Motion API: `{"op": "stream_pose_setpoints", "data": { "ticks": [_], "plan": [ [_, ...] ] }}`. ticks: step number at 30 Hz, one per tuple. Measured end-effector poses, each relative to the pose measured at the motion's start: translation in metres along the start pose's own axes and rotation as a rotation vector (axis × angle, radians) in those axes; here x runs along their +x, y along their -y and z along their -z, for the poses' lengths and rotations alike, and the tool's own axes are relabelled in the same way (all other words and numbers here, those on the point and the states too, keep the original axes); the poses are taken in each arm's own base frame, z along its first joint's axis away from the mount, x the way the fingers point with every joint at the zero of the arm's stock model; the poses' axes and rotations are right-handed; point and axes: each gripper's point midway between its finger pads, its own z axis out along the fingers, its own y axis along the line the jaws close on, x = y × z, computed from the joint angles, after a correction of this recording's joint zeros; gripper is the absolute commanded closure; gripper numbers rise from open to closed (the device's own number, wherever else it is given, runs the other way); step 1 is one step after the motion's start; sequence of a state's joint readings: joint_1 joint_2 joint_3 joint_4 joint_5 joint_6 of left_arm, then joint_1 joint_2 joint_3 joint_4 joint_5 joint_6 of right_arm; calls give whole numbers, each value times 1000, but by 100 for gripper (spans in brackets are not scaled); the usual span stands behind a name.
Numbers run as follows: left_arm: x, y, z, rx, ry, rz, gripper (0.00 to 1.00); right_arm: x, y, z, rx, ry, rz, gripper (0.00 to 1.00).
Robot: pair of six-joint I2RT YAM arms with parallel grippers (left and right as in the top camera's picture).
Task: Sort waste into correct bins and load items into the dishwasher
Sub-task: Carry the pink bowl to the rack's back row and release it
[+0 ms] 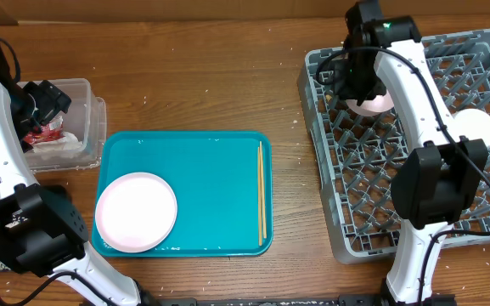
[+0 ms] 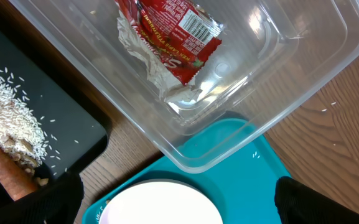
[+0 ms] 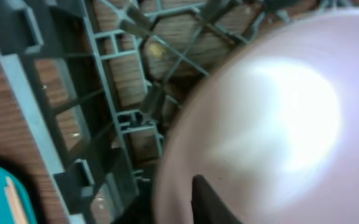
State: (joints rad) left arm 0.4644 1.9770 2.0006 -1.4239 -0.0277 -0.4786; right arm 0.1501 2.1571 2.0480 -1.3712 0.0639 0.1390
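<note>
- Brown wooden table (image 1: 202,85), its grain running left to right, carries a teal tray (image 1: 211,170) at centre.
- Chopsticks (image 1: 261,191) lie along the tray's right edge, long axis up-down in frame. The pink plate (image 1: 136,212) sits at its lower left.
- Right gripper (image 1: 368,95) pinches the pale pink bowl (image 1: 379,104) over the upper left of the grey rack (image 1: 372,187). A white bowl (image 1: 475,127) rests further right.
- Left gripper (image 2: 178,186), fingers spread, hovers above the clear tub (image 2: 316,37). Inside, the red packet (image 2: 176,37) lies diagonally on the napkin (image 2: 145,68).
- Black tray (image 2: 73,118) beside the tub holds rice (image 2: 5,112) and a slanting carrot stick (image 2: 2,168).
</note>
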Motion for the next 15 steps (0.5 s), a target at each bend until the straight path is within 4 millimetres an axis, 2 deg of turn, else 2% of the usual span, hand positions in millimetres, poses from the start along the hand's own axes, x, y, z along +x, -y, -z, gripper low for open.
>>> {"op": "stream_pose_setpoints", "data": {
  "ticks": [4,5,8,10,11,12,13,15],
  "plan": [
    [0,0,0,0,0,0,0,2,4,3,20,-9,-28,96],
    [0,0,0,0,0,0,0,2,2,9,-6,-11,-39,96],
    [0,0,0,0,0,0,0,-11,-18,41,-184,45,-65,96],
    [0,0,0,0,0,0,0,-19,-28,68,-371,84,-84,96],
    [0,0,0,0,0,0,0,-24,-27,83,-489,102,-92,96],
    [0,0,0,0,0,0,0,-25,-27,86,-519,108,-89,96],
    [0,0,0,0,0,0,0,-31,-21,96,-617,126,-109,96],
    [0,0,0,0,0,0,0,-40,-12,103,-739,152,-130,96]
  ]
}}
